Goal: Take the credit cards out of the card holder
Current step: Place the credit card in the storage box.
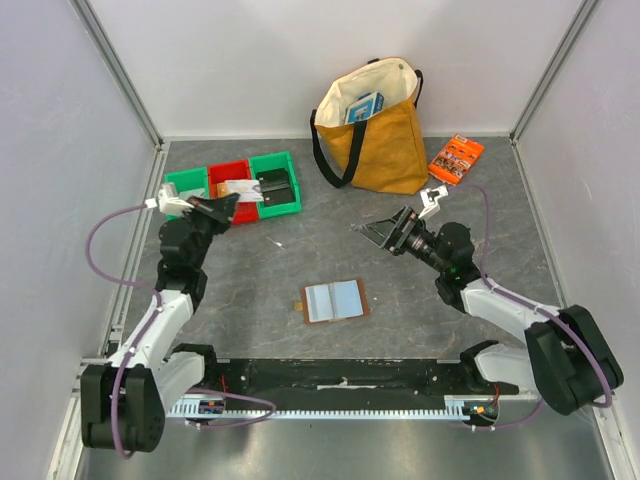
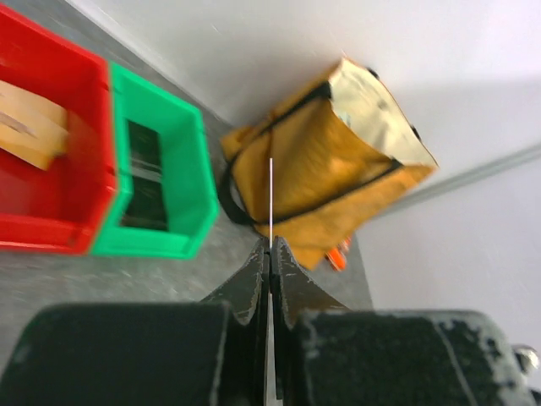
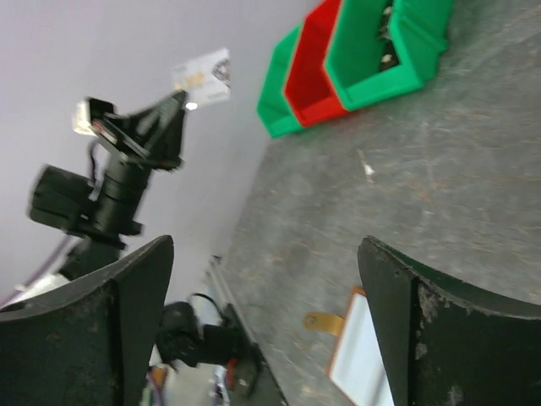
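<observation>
A pale credit card (image 1: 240, 190) is pinched between the closed fingers of the left gripper (image 1: 222, 207) (it is seen edge-on as a thin line in the left wrist view) and is held up in the air by the red bin (image 1: 228, 172). The card holder (image 1: 335, 300) is laid open on the table (image 1: 450, 330), well apart from that gripper and nearer the right gripper (image 3: 264, 279), whose fingers are spread wide with nothing between them.

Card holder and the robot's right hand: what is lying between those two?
Nothing. In the top view, only bare grey table separates the opened card holder from the open right hand.
</observation>
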`<state>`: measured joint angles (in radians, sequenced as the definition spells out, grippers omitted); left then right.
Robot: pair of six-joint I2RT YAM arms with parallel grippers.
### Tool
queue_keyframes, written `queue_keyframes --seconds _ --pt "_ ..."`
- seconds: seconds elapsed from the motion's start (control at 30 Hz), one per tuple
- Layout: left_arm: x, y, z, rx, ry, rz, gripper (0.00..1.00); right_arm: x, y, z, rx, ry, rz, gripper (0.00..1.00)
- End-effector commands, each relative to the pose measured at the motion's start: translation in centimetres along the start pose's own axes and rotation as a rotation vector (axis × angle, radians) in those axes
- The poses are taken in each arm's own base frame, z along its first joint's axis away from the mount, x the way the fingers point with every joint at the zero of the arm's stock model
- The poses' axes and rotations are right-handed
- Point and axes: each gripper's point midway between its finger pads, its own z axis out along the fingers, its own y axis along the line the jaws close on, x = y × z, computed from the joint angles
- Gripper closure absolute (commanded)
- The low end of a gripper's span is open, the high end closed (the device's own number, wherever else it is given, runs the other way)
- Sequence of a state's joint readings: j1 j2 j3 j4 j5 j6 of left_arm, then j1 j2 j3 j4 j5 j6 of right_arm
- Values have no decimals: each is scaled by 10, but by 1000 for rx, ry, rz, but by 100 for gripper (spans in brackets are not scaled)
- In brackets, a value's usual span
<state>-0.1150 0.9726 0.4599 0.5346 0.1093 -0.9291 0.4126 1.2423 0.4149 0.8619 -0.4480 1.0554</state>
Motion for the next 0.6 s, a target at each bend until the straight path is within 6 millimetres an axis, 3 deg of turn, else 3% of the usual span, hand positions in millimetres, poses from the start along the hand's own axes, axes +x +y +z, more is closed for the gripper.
queue_keyframes --seconds 0.0,0.13,0.33,0.4,0.57 --pt "-48 11 4 -13 -54 106 98 2 -14 -7 122 100 -226 2" --pt "-87 35 6 -85 -119 127 98 4 -17 -11 154 146 -296 2" --pt "-129 80 17 -230 -138 202 98 9 -21 -16 155 182 -358 2" --pt "-132 104 25 -290 -97 219 98 11 -21 -18 150 196 -378 2" --pt "-143 138 40 -386 -70 290 98 18 -21 -19 132 239 -404 2"
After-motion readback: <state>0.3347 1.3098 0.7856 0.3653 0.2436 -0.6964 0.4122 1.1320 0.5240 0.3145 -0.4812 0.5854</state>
